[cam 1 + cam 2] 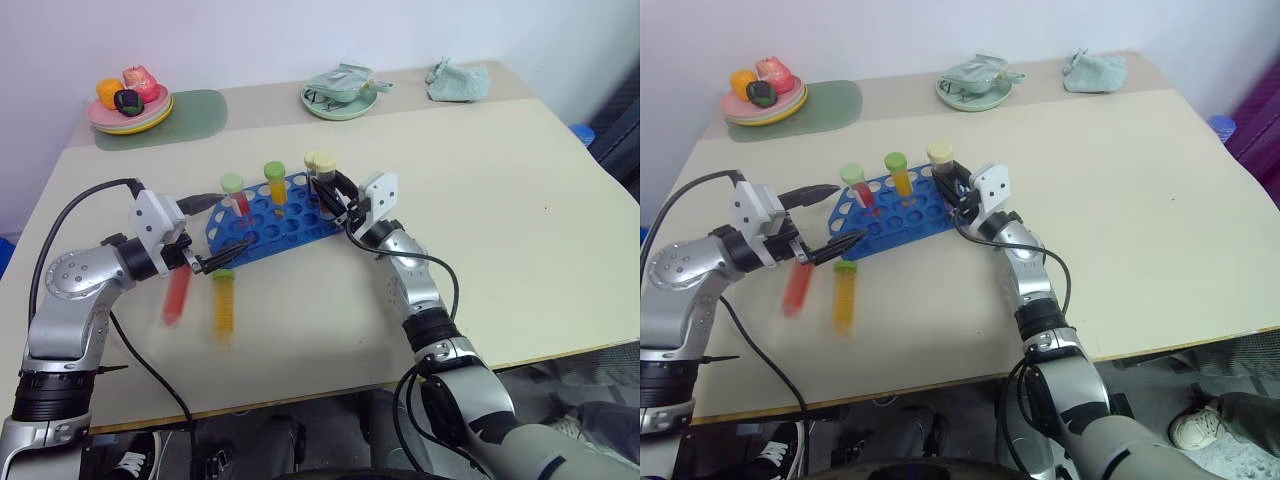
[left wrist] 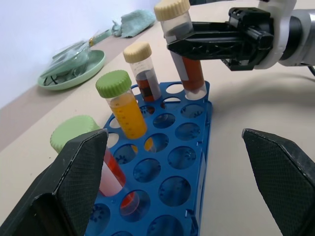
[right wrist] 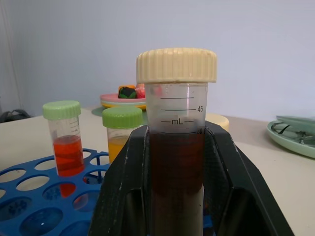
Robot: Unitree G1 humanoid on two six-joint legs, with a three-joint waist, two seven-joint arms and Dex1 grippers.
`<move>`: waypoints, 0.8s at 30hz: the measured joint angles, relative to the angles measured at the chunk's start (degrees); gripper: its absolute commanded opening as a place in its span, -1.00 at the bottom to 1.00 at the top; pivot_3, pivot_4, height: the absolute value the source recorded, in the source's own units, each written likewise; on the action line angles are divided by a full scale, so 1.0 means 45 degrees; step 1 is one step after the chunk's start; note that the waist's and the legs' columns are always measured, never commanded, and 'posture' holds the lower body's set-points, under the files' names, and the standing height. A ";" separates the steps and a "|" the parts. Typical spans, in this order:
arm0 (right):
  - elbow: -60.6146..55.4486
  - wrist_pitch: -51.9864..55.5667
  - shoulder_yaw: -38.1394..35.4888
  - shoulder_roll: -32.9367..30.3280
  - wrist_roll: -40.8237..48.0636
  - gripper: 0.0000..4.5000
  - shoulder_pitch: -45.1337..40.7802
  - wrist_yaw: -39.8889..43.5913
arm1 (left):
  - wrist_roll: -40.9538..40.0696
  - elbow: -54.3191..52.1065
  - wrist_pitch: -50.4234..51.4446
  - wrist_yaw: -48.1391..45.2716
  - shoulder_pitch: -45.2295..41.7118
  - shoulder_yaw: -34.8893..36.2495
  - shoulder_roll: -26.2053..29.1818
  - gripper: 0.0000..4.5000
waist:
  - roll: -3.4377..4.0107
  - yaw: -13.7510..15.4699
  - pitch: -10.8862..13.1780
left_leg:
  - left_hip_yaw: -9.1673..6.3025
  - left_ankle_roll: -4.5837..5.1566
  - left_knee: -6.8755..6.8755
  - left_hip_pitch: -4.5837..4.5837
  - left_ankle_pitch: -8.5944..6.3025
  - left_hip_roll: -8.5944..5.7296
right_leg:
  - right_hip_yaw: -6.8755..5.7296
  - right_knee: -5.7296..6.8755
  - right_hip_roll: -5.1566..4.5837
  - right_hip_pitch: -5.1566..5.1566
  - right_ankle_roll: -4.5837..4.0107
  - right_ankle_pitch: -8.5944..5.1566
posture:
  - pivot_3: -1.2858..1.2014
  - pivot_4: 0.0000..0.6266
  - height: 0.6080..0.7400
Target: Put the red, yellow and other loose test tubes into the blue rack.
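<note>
While our right end effector (image 1: 331,192) is clamped on the cream-capped plastic tube of brown liquid (image 2: 183,49) above the blue plastic rack's (image 1: 270,220) far corner, our left end effector (image 1: 215,262) gapes; rigid, smooth, lightweight tubes suit mid-barrel grips.

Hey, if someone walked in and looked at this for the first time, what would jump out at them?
Mid-table, the blue rack holds green-capped red and yellow tubes upright, while the right hand grips a cream-capped brown tube at the rack's far-right corner. Two loose tubes, a red tube and a yellow tube, lie on the table just in front of the rack, by the open left hand.
</note>
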 measured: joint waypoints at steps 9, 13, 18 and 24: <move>0.0859 -0.0331 -0.0010 -0.0017 -0.0009 -0.64 -0.0089 0.0013 | -0.0181 -0.0274 0.0254 0.0031 0.0071 0.0002 0.0000 1.00 | 0.0002 0.0001 -0.0002 | 0.0000 0.0000 0.0000 0.0002 0.0000 0.0000 | 0.0000 0.0000 0.0000 0.0003 0.0000 0.0000 | 0.03 -0.52 1.00; 0.1202 -0.0367 -0.0077 0.0026 0.0008 -0.64 -0.0284 -0.0063 | -0.0218 -0.0283 0.0262 0.0033 0.0071 0.0002 0.0022 1.00 | 0.0002 -0.0002 -0.0002 | -0.0001 0.0000 0.0000 0.0002 0.0000 0.0000 | 0.0000 0.0000 0.0000 0.0002 0.0000 0.0000 | 0.03 -0.52 1.00; 0.1218 -0.0061 -0.0273 0.0046 0.0484 -0.20 -0.0293 0.0392 | -0.0223 -0.0284 0.0297 0.0095 0.0070 0.0002 0.0078 1.00 | 0.0002 -0.0001 -0.0001 | -0.0002 0.0000 0.0001 0.0002 0.0000 0.0002 | 0.0000 0.0000 0.0000 0.0003 0.0000 0.0000 | 0.03 -0.52 1.00; 0.0588 0.0484 -0.0479 -0.0150 0.0919 0.98 -0.0207 0.0822 | -0.0224 -0.0284 0.0374 0.0147 0.0065 0.0002 0.0079 1.00 | 0.0003 -0.0006 -0.0001 | -0.0002 0.0000 0.0000 0.0002 0.0000 0.0002 | 0.0000 0.0001 0.0000 0.0001 0.0000 0.0000 | 0.03 -0.52 1.00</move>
